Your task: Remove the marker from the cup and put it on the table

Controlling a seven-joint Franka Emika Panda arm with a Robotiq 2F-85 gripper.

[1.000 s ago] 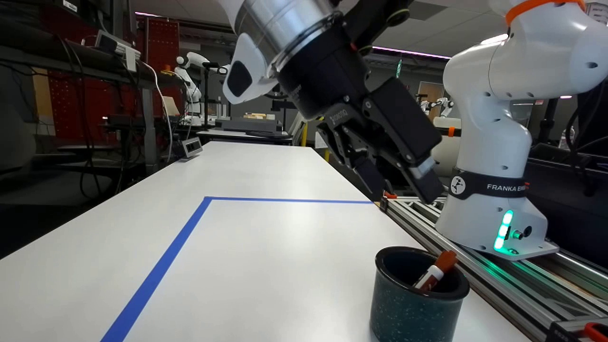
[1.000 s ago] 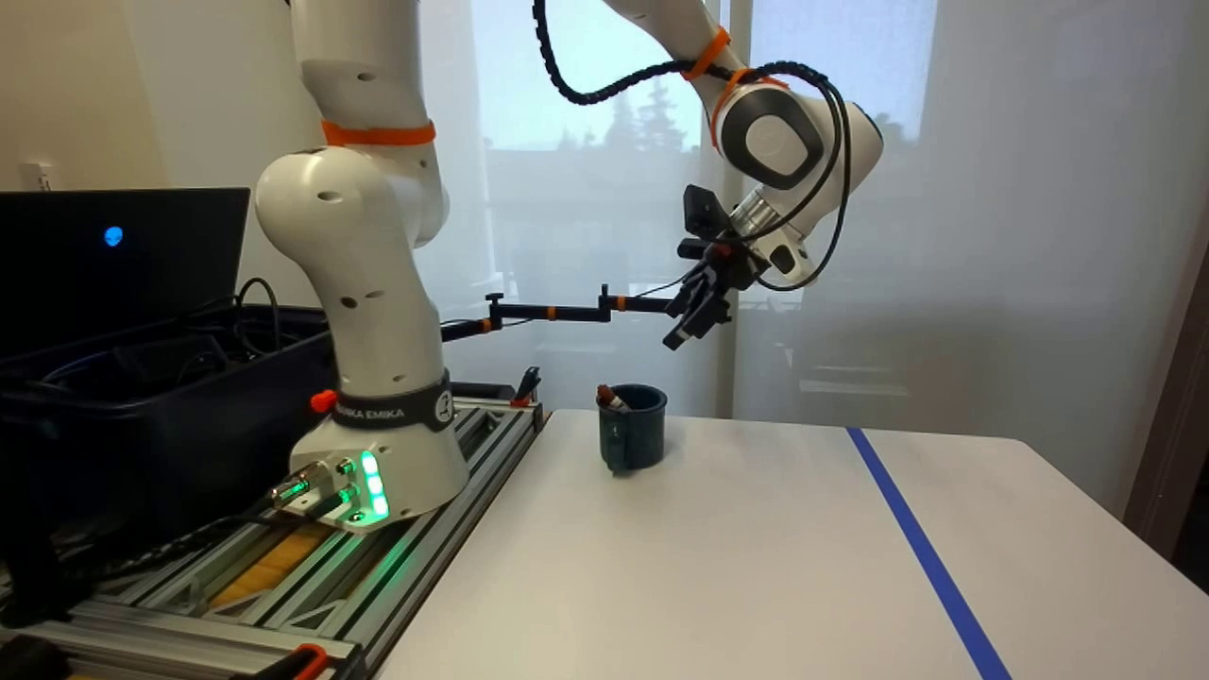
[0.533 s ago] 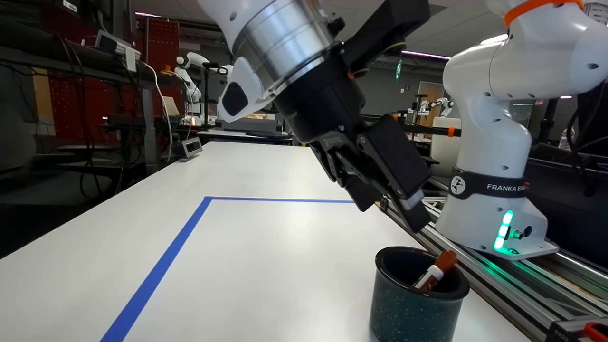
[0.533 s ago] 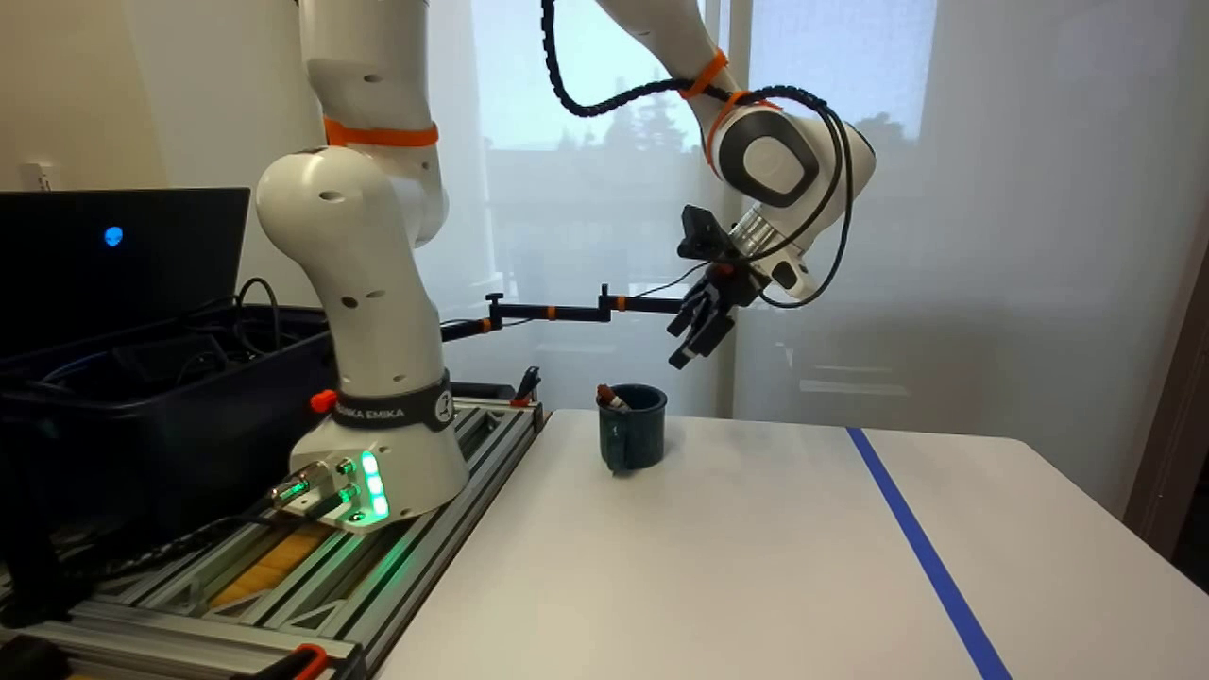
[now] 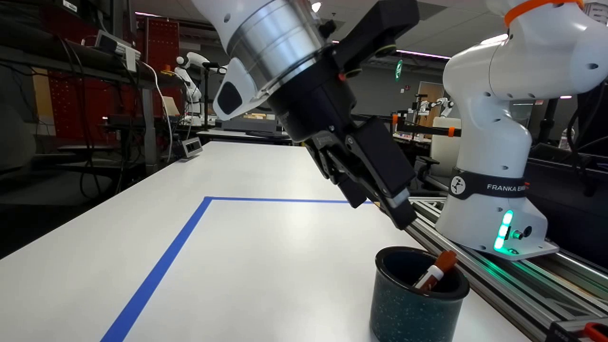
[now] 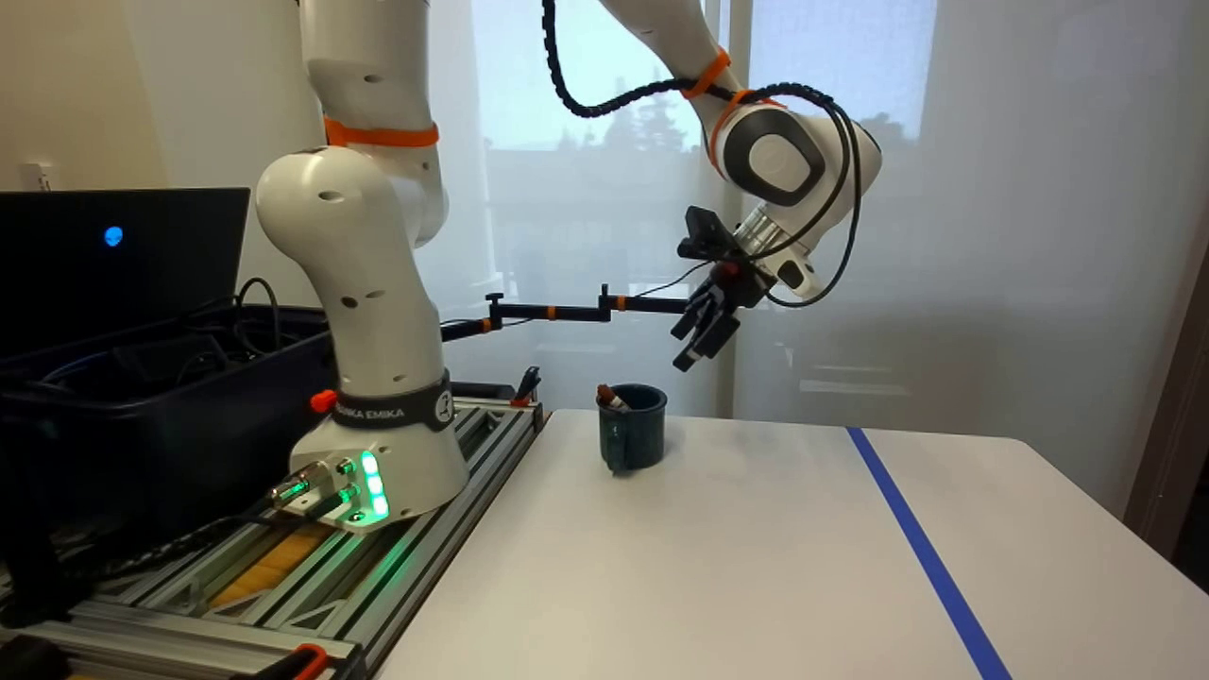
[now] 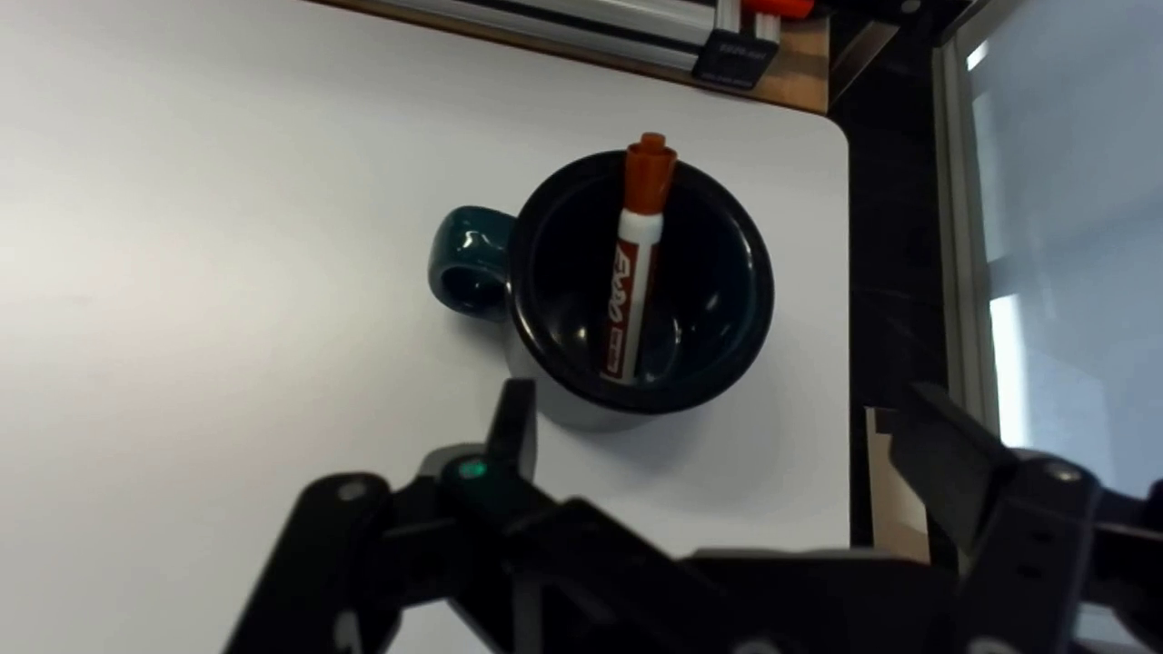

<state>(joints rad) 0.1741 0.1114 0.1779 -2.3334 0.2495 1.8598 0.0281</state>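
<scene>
The marker point(image 7: 636, 263) has a dark red and white body with a reddish-brown cap. It leans inside the cup point(image 7: 761, 291), cap end up and reaching over the rim; its lower end rests inside. The marker also shows in both exterior views point(image 5: 439, 268) point(image 6: 611, 397). The dark teal cup point(image 5: 413, 313) stands upright on the white table point(image 5: 266, 266), its handle visible in an exterior view point(image 6: 616, 444). My gripper point(image 7: 727, 400) is open and empty, fingers wide apart. It hangs tilted above and beside the cup, touching nothing, in both exterior views point(image 5: 380, 211) point(image 6: 682, 348).
Blue tape point(image 5: 171, 247) forms a corner on the table. A metal rail point(image 6: 453, 529) with the robot base runs along one table edge. The cup stands near a table corner point(image 7: 831, 136), close to the rail. A thin black jointed bar point(image 6: 557, 312) shows behind the gripper.
My gripper has come down toward the cup's height, then shifted slightly sideways, away from the robot base. The cup and marker have not moved.
</scene>
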